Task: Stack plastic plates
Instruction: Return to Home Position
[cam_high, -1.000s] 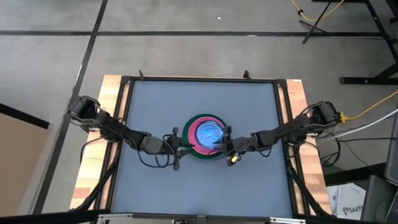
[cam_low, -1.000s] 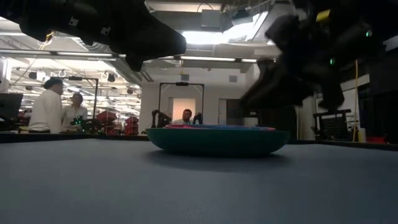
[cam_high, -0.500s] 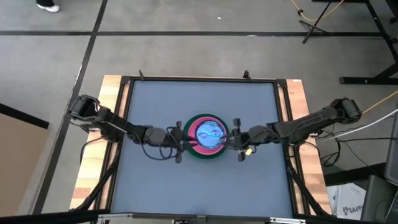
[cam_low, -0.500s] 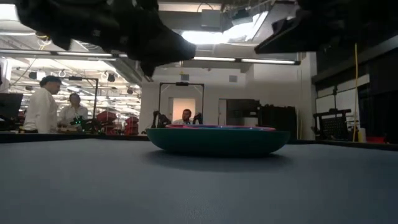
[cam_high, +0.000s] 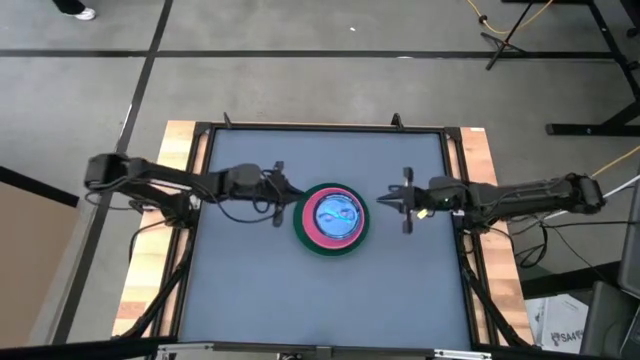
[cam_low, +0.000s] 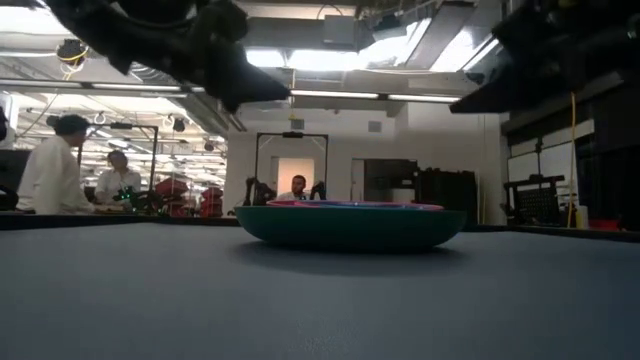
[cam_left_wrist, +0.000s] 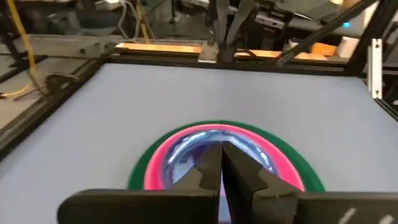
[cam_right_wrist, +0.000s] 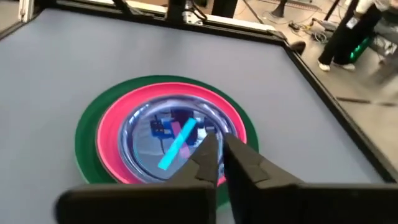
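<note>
The plates form one stack (cam_high: 332, 218) at the table's middle. A large dark green plate (cam_right_wrist: 87, 134) rests on the mat, a hot pink one (cam_right_wrist: 112, 127) sits in it, and translucent blue ones (cam_right_wrist: 149, 134) lie on top. The grey plate is hidden. My left gripper (cam_high: 287, 206) hovers just left of the stack, shut, and its wrist view shows the fingers (cam_left_wrist: 219, 152) together. My right gripper (cam_high: 385, 203) hovers just right of the stack, also shut (cam_right_wrist: 219, 142). Neither touches a plate.
The blue-grey mat (cam_high: 250, 290) has free room all round the stack. A black frame and wooden side rails (cam_high: 185, 150) border the table. In the low view, people (cam_low: 55, 175) stand in the room far behind the table.
Both grippers have drawn back from the stack's rim and risen. The left has gone toward the table's far side, the right toward the table's right and slightly far. The stack has stayed where it was.
</note>
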